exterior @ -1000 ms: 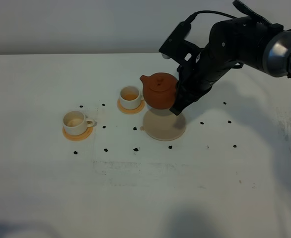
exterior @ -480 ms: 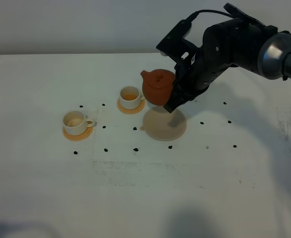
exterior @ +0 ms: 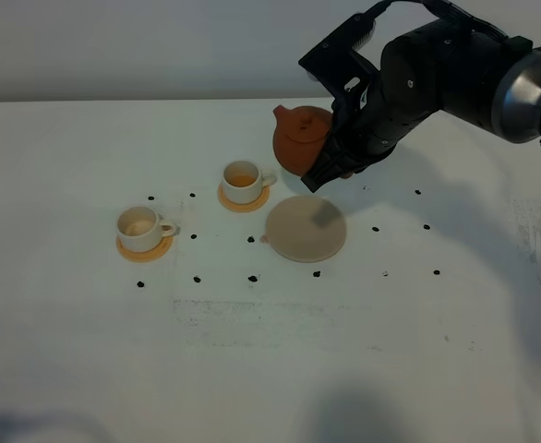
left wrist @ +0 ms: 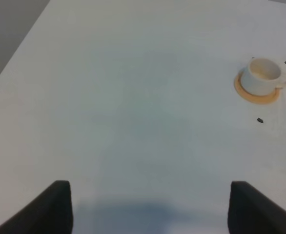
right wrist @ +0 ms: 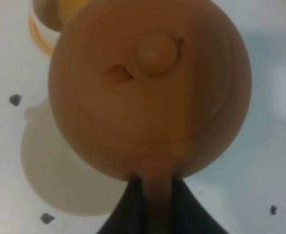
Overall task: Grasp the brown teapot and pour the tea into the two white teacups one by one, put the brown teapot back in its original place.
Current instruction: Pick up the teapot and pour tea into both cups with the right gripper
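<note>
Teapot (exterior: 300, 138) has risen since a second ago: it then hung low over the trivet (exterior: 306, 231), and it now sits higher and further back, with the whole disc exposed; right claw (exterior: 324, 173) is clamped together on the teapot's handle, spout facing the cups; the lift appears complete, and the carry towards the nearer cup (exterior: 243, 177) is judged to come next; far cup (exterior: 141, 226) is unmoved on its coaster; both cups show a tan tint inside, contents uncertain; left claw (left wrist: 150, 209) stands apart, idle over bare table (left wrist: 133, 97)
</note>
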